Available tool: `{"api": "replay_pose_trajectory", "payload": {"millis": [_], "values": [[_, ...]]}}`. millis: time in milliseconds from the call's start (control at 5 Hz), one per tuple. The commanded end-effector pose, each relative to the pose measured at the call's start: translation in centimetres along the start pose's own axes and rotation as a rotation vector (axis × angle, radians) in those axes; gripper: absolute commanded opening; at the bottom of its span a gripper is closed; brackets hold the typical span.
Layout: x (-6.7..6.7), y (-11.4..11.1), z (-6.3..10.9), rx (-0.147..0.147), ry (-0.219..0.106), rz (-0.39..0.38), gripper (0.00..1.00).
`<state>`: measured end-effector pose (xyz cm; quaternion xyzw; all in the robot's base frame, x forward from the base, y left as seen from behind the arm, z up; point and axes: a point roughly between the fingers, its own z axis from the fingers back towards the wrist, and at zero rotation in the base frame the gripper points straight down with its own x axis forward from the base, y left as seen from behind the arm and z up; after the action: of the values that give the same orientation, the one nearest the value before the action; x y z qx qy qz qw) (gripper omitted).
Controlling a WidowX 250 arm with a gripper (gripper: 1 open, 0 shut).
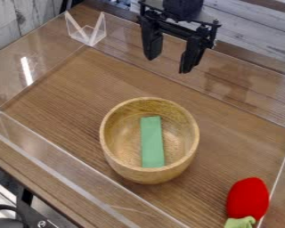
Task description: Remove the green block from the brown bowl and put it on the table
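Observation:
The green block (151, 141) is a flat light-green bar lying on the bottom of the brown bowl (118, 125), which sits on the table (74, 89) near the middle front. My gripper (170, 55) hangs above and behind the bowl, pointing down. Its two dark fingers stand apart and open with nothing between them, well clear of the bowl and the block.
A red and green plush toy (246, 200) lies at the front right corner. Clear acrylic walls (61, 178) run around the table's edges. A small clear stand (85, 28) sits at the back left.

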<state>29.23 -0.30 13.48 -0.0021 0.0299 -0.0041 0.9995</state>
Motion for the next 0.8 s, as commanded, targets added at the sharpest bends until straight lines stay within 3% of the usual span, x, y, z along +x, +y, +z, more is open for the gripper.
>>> {"api": "replay_pose_trajectory", "payload": {"millis": [0,200,400,600], "values": [[-0.8,-0.1,-1.2,-0.005,0.025,0.049,1.0],[-3.2,-0.2,-2.8,-0.03,0.031,0.164,1.0],[-5.2,-0.3,-4.4,-0.05,0.011,0.242,1.0],[-6.2,-0.5,-5.9,-0.08,-0.011,0.299,1.0]]}}
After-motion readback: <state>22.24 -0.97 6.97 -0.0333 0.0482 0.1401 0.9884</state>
